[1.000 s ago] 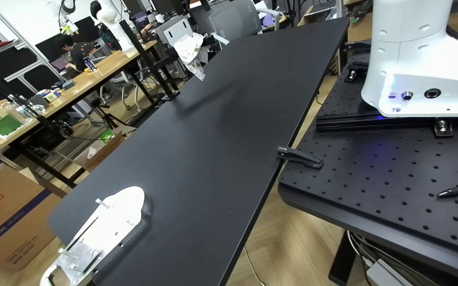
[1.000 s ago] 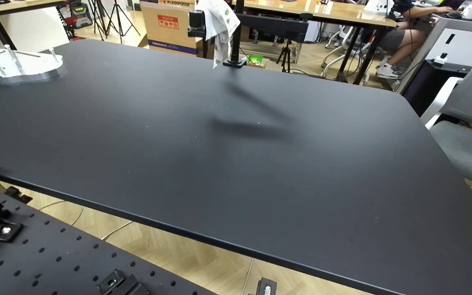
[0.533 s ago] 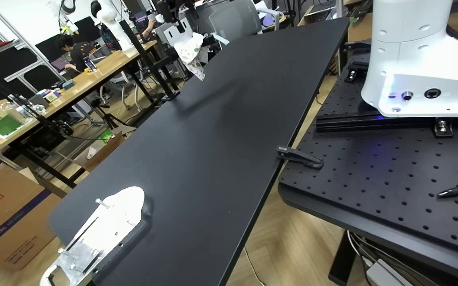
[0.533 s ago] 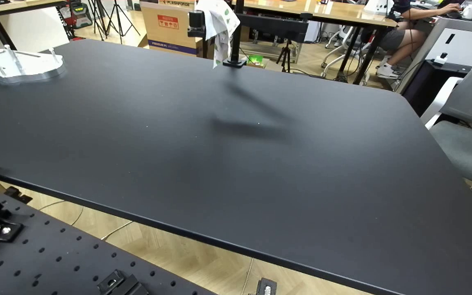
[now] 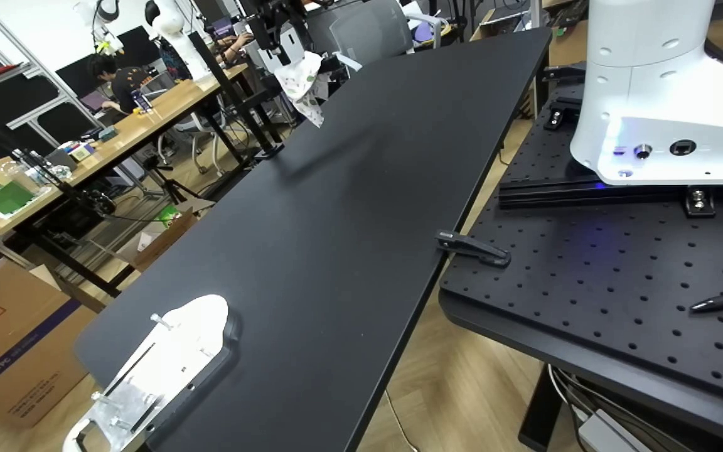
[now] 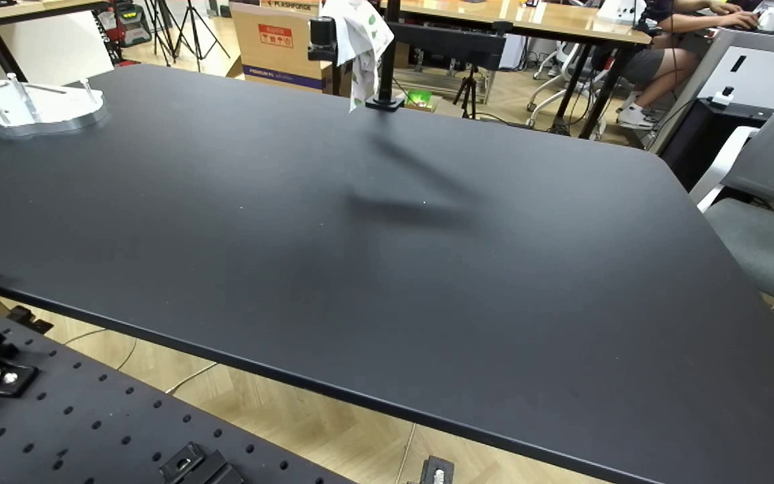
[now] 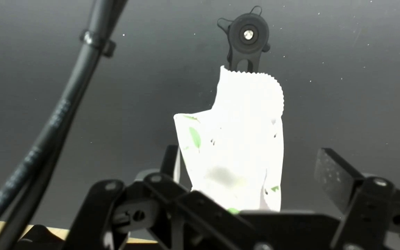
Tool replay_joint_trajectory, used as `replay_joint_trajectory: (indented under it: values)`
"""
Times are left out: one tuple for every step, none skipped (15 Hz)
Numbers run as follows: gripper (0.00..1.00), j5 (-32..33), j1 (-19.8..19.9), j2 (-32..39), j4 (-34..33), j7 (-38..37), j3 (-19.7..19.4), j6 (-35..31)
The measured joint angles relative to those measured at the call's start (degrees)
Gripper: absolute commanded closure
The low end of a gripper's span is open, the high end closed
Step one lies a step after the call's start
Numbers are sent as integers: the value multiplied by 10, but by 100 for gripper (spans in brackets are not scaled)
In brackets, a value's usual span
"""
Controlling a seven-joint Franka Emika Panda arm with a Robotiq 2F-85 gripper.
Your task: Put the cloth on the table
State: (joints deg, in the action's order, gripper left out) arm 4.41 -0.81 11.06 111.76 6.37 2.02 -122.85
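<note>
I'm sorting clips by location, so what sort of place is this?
Probably a robotics lab, judging by the robot base over a perforated board, what looks like another robot arm in the background, and a tripod.

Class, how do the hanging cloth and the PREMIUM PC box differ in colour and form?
Colour: the cloth is white with green leaf shapes; the PREMIUM PC box is brown with red print. Form: the cloth hangs limp; the box looks stiff and straight-edged. Both carry printed marks.

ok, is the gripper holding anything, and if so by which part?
Nothing is held: in the wrist view the gripper is open, jaws apart; the cloth hangs over the black stand.
</note>
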Motion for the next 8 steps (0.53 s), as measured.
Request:
replay_joint_trajectory:
  values:
    - [22, 0, 0, 2, 0, 0, 0, 0]
    - [25, 0, 0, 4, 0, 0, -1, 0]
    - [33, 0, 0, 6, 0, 0, -1, 0]
    - [40, 0, 0, 8, -1, 0, -1, 0]
    - [47, 0, 0, 10, -1, 0, -1, 0]
    - [55, 0, 0, 11, -1, 0, -1, 0]
    - [62, 0, 0, 13, -2, 0, -1, 0]
    - [69, 0, 0, 15, -3, 0, -1, 0]
